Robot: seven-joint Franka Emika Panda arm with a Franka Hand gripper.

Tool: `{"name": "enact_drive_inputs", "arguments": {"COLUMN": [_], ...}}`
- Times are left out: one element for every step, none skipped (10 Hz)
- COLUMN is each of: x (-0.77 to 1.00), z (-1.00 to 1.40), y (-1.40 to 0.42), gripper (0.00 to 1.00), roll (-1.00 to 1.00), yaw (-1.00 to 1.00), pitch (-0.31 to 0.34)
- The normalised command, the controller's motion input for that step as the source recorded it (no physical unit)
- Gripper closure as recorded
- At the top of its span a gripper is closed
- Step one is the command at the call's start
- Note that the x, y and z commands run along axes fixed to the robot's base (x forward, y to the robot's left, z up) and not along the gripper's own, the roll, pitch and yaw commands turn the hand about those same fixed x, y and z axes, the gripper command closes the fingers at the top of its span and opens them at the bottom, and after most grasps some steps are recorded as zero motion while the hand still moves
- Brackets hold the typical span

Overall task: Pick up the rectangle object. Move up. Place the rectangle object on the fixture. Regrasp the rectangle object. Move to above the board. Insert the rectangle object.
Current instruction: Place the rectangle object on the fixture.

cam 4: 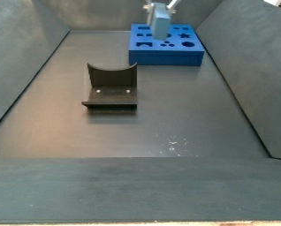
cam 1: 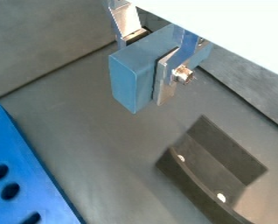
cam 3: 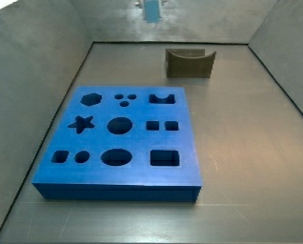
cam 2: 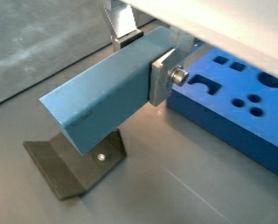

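Observation:
My gripper [cam 1: 151,52] is shut on the rectangle object [cam 1: 132,77], a pale blue elongated block that sticks out past the silver fingers [cam 1: 169,77] in both wrist views [cam 2: 94,101]. Gripper and block hang high in the air, seen small in both side views [cam 3: 151,10] [cam 4: 158,18]. The fixture [cam 3: 189,63], a dark block with a U-shaped notch, stands on the floor below [cam 1: 211,162] [cam 2: 77,162] [cam 4: 110,86]. The board [cam 3: 122,143], a thick bright-blue slab with several dark shaped holes, lies flat beside it [cam 4: 167,44] [cam 2: 240,105] [cam 1: 19,184].
Grey sloping walls [cam 3: 52,76] enclose the dark floor [cam 4: 155,124] on all sides. The fixture and the board stand apart from each other with bare floor between them.

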Motion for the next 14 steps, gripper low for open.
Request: {"name": "enact_drive_inputs", "arguments": {"x": [1.00, 1.00, 1.00, 1.00, 1.00, 1.00, 1.00, 0.90, 0.79, 0.71, 0.59, 0.51, 0.40, 0.32], "z": [0.15, 0.13, 0.10, 0.06, 0.05, 0.02, 0.01, -0.01, -0.01, -0.02, -0.02, -0.02, -0.02, -0.02], "y": [0.44, 0.38, 0.33, 0.27, 0.22, 0.17, 0.16, 0.11, 0.08, 0.06, 0.05, 0.05, 0.05, 0.05], "gripper": [1.00, 1.00, 1.00, 1.00, 1.00, 1.00, 1.00, 1.00, 1.00, 1.00, 1.00, 1.00, 1.00, 1.00], "roll": [-1.00, -1.00, -1.00, -1.00, -1.00, -1.00, -1.00, -1.00, -1.00, -1.00, -1.00, -1.00, -1.00, -1.00], "yaw": [-0.06, -0.08, -0.08, -0.09, -0.10, -0.10, -0.11, -0.12, -0.13, -0.14, -0.15, -0.15, -0.17, -0.18], "pitch": [0.152, 0.166, 0.175, 0.180, 0.185, 0.191, 0.192, 0.196, 0.199, 0.201, 0.204, 0.207, 0.209, 0.209]}}
